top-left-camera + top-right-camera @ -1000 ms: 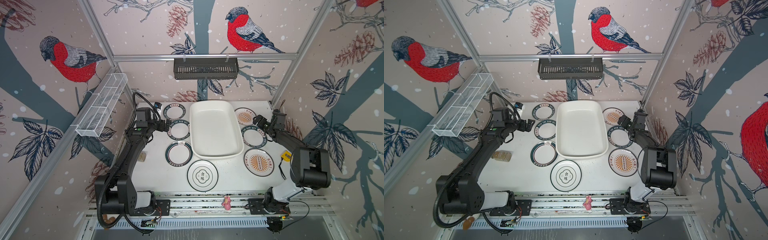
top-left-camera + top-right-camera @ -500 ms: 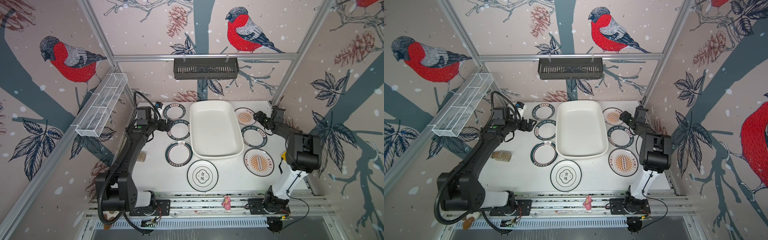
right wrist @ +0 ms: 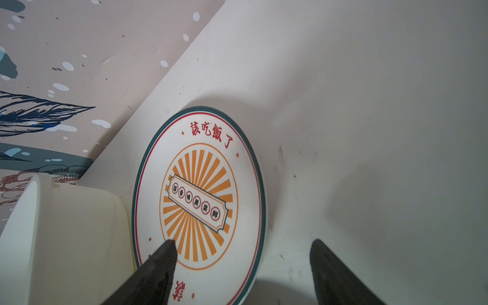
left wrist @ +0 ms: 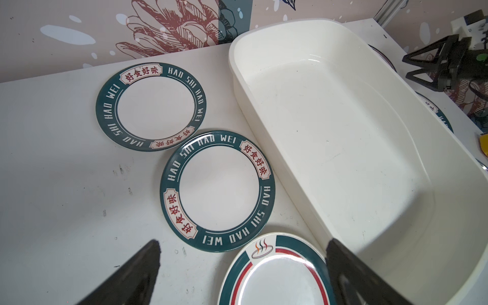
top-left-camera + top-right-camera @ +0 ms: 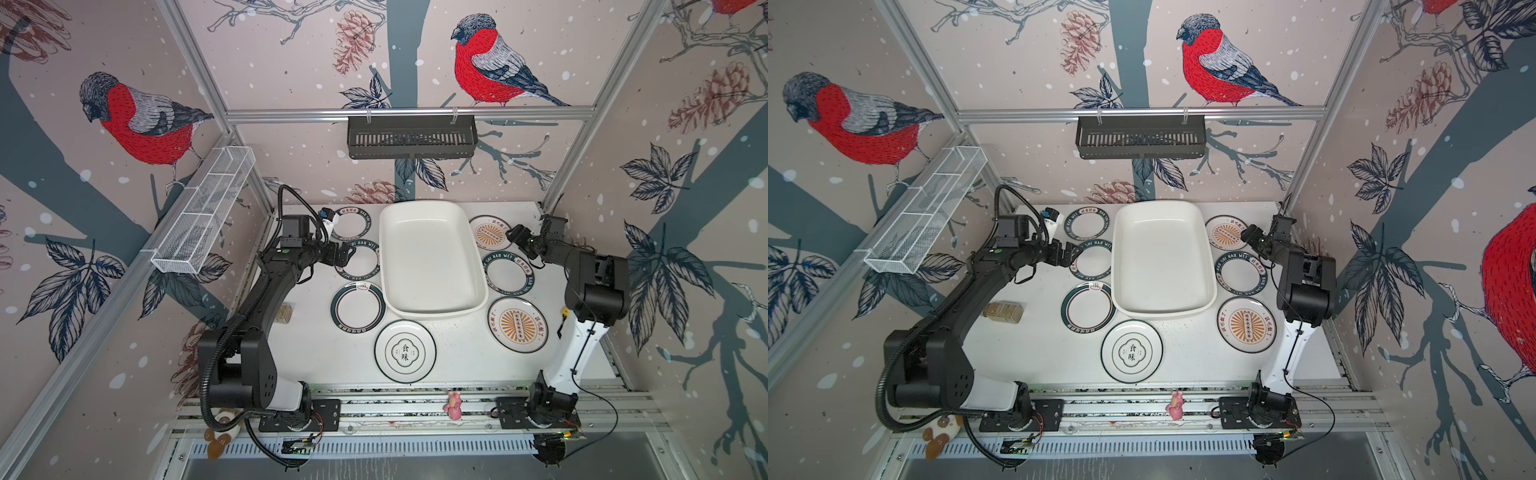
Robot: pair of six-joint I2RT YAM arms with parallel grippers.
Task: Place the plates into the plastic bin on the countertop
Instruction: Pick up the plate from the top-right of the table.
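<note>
The white plastic bin (image 5: 428, 257) stands empty mid-countertop (image 5: 316, 357). Round it lie several plates: green-rimmed ones (image 5: 360, 259) (image 5: 358, 306) (image 5: 509, 271), two sunburst ones (image 5: 490, 232) (image 5: 517, 325) and a white one with black characters (image 5: 405, 351). My left gripper (image 5: 347, 254) hovers open over the green-rimmed plates left of the bin; in its wrist view the gripper (image 4: 244, 243) spans a striped plate (image 4: 277, 274). My right gripper (image 3: 243, 242) is open astride the far sunburst plate's (image 3: 200, 190) edge, one finger over the plate, one over bare countertop.
A black slatted shelf (image 5: 411, 137) hangs on the back wall and a white wire basket (image 5: 203, 216) on the left wall. A small brownish jar (image 5: 284, 312) lies near the left arm. A pink toy (image 5: 453, 407) sits on the front rail.
The right arm's elbow has swung back and upright while its gripper stays at the far sunburst plate, jaws narrowing a little. The left gripper has crept slightly toward the bin.
</note>
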